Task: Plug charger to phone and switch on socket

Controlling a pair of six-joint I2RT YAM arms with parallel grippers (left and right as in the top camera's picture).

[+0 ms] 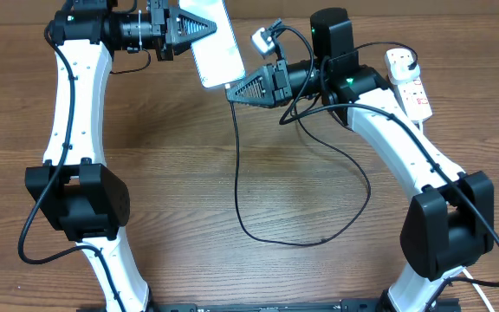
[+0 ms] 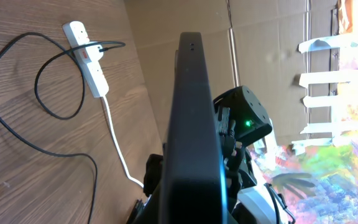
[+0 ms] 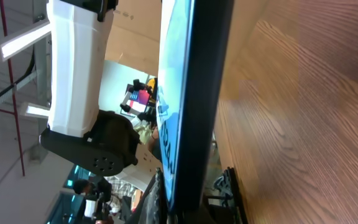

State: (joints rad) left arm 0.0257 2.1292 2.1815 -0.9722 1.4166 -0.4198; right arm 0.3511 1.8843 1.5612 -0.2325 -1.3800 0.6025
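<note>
Wooden desk (image 1: 189, 173) first: the charger (image 1: 236, 173) loops slack across its middle. Further back, the right claw (image 1: 235, 90) is clamped on the cable's tip, right at the bottom end of the phone (image 1: 213, 43), which the left claw (image 1: 189, 30) pinches aloft near the far edge. Plugging-in step, I'd say; next needs a straight push. And the socket (image 1: 412, 87) sits by the far right edge. Tip seated? Hidden behind the claw.

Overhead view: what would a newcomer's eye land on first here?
The phone is held in the air at top centre, clamped in the left pincer. Right against its lower end, the right pincer pinches the charger. Its black cable drops and loops across the table towards the socket at the far right.
</note>
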